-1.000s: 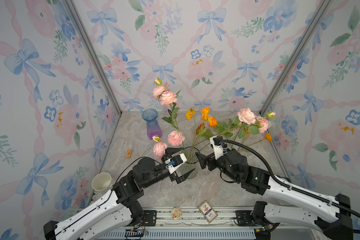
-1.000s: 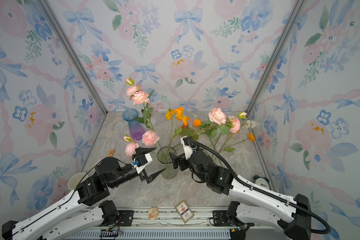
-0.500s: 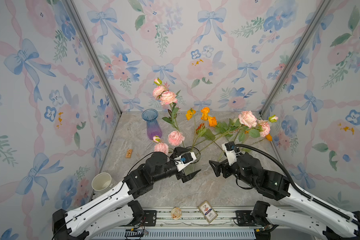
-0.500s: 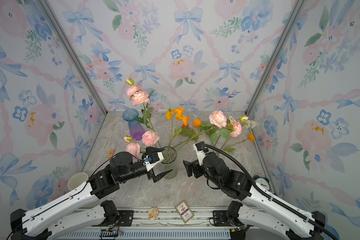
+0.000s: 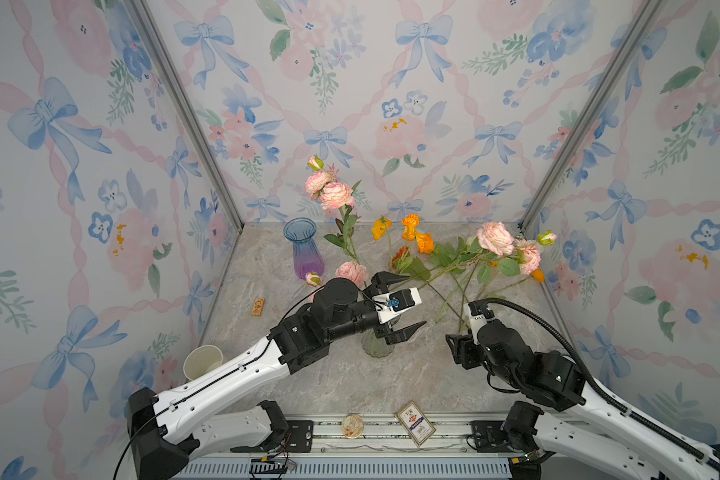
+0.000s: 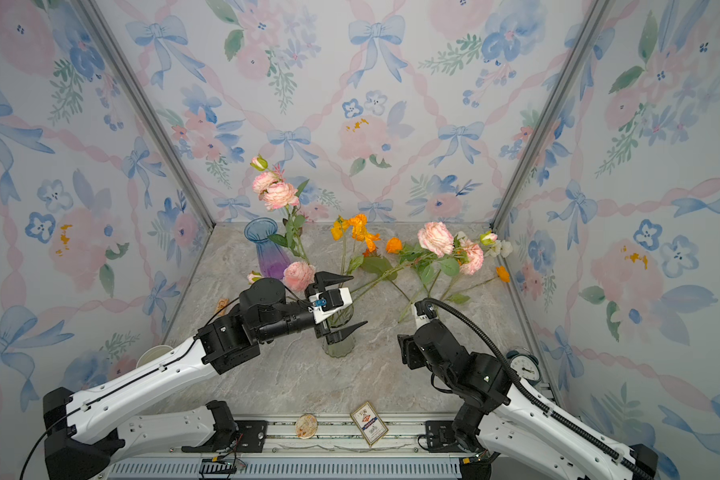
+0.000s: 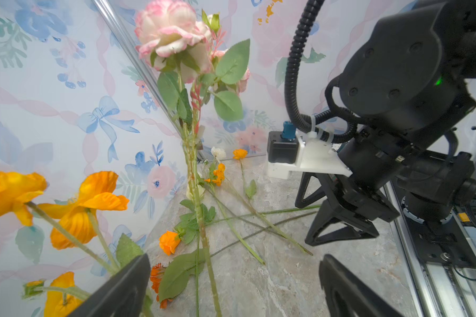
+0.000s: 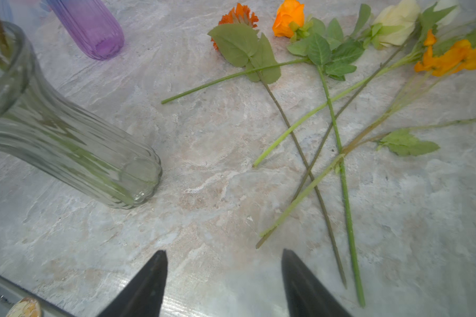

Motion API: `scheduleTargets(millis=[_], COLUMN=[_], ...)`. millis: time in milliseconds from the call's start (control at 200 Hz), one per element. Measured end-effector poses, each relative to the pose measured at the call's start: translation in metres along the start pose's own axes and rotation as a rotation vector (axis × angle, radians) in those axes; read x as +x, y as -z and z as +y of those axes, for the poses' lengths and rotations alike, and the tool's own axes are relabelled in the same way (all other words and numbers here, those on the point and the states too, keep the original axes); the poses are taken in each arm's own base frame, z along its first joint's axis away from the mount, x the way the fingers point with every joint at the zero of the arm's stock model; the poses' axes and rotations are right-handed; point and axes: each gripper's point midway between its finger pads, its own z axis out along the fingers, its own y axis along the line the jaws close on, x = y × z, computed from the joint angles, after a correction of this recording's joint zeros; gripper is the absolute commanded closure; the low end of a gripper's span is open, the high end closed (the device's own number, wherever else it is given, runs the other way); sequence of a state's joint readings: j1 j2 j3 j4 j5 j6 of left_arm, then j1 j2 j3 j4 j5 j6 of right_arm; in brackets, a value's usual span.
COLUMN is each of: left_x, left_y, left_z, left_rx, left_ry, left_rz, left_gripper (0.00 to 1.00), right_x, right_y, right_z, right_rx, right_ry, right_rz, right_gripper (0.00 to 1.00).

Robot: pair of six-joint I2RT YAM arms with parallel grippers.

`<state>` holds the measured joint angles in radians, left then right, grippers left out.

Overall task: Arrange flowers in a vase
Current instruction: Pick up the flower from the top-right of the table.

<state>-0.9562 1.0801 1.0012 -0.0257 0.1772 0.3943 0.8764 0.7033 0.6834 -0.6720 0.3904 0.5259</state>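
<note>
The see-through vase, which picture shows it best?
The right wrist view: the clear vase shows from rim to base, with stems inside. In both top views the left gripper hides all but its bottom. The left wrist view misses it.

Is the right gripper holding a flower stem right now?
No: in the right wrist view the right gripper stands open with only bare table between its tips, and the loose stems lie ahead of it.

Probably a staged lab booth: wallpapered panels (image 5: pixel 391 83), aluminium rail (image 5: pixel 391 468), marbled tabletop (image 5: pixel 350 382).
</note>
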Motion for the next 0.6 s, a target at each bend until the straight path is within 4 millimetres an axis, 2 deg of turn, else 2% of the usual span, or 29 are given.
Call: scheduleTargets(millis=[140,295,425,600], left_x=[0.018,0.019,0.018,0.015], left_y=[0.005,0.007,0.005,0.004], left_z=[-0.015,-0.031,-0.034,-0.039], left_rx=[0.022,0.053,0.06,0.066], left_ry=[-0.001,-0.01,-0.013,-0.018], left_rz=[0.026,0.02,0.015,0.009], left_gripper=[0.02,0.02,0.02,0.02], right_x=[0.025,0.05,0.047,0.048], right_y=[-0.022,-0.04,-0.051,-0.079], right_z=[-0.029,-0.065,-0.096,-0.131], right_rx=[0.124,0.248,0.325,0.351], right_ry=[-0.103,-0.257,-0.411,-0.602], right_rz=[0.058,0.087,0.086,0.169], right_gripper=[0.4,0.36,0.39,0.5])
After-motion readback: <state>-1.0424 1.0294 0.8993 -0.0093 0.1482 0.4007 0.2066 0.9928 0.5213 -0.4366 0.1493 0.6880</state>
